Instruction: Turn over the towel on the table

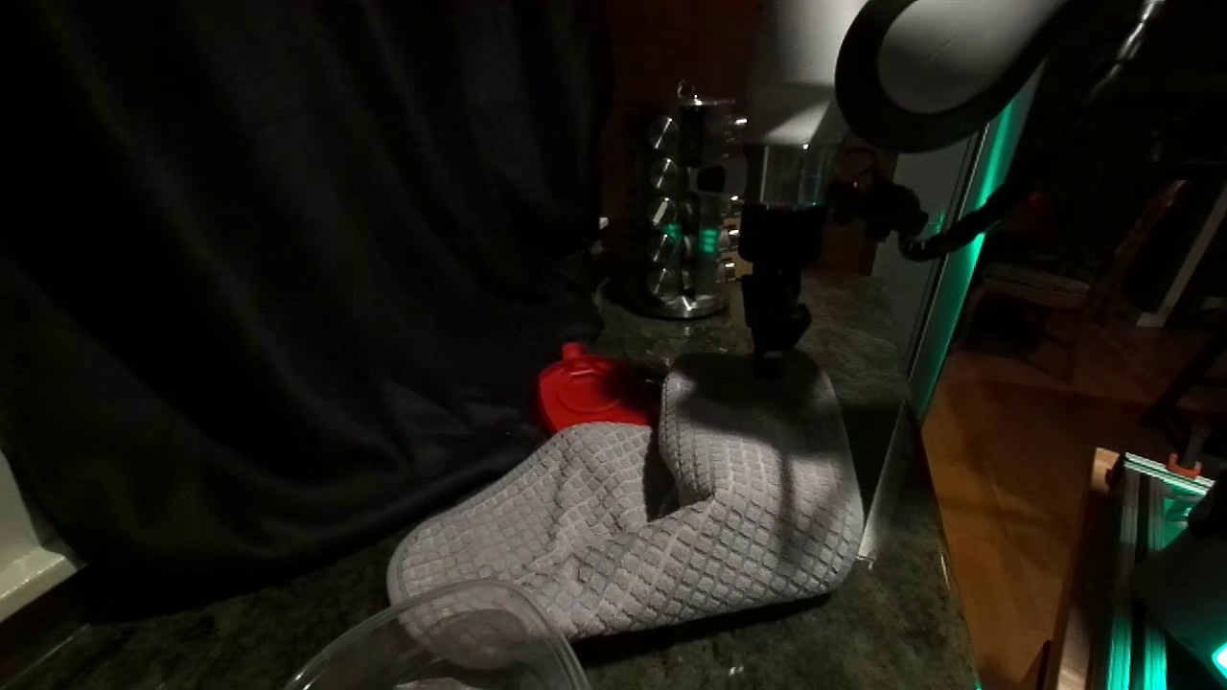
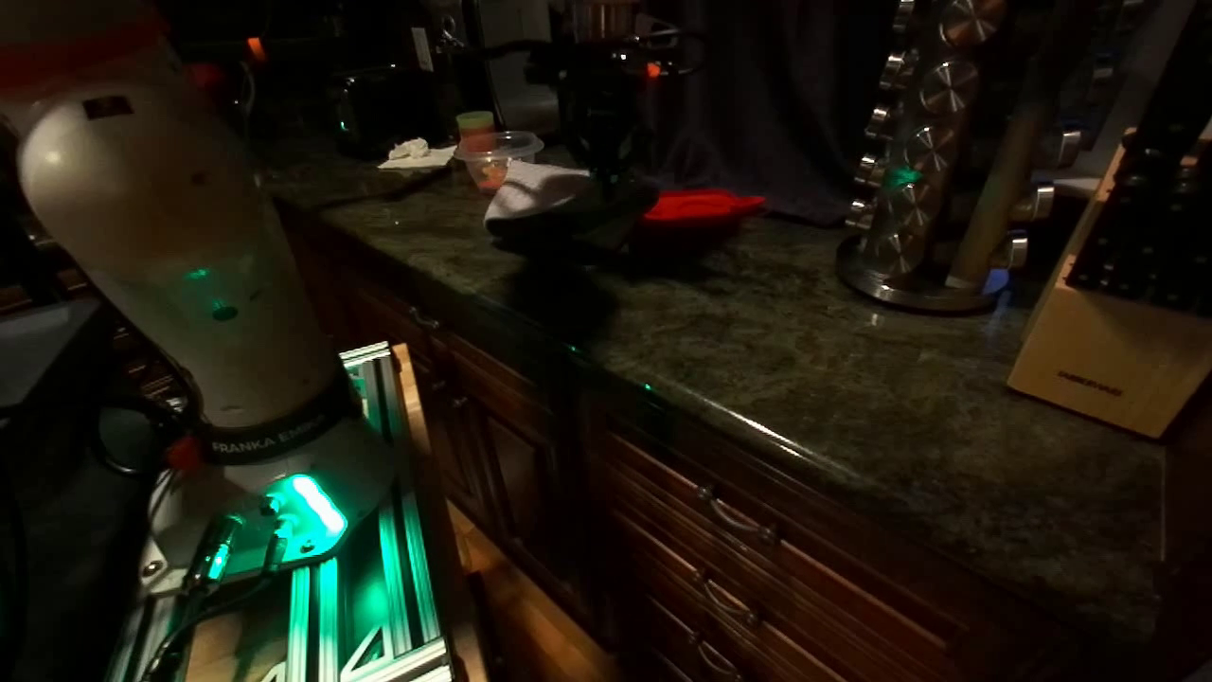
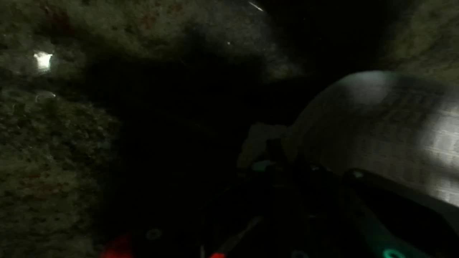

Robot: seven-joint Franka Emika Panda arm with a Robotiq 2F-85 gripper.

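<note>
The towel (image 1: 729,546) is a light grey-white waffle-textured cloth lying rumpled on the dark marbled table (image 1: 776,652), with a deep fold near its middle. My gripper (image 1: 770,362) points down at the towel's far end. In an exterior view, the towel (image 2: 535,189) has this end raised above the table (image 2: 757,322), showing a dark underside and a shadow below. The gripper (image 2: 611,175) is dark there. In the wrist view, the fingers (image 3: 287,150) are close together on the edge of the towel (image 3: 387,132), pinching it; deep shadow hides the exact contact.
A red lid-like object (image 1: 590,391) lies beside the towel by the black curtain (image 1: 288,240). A clear plastic bowl (image 1: 522,599) stands at the towel's near end. A spice rack (image 1: 682,220) stands behind the gripper. A knife block (image 2: 1103,350) stands farther along the counter.
</note>
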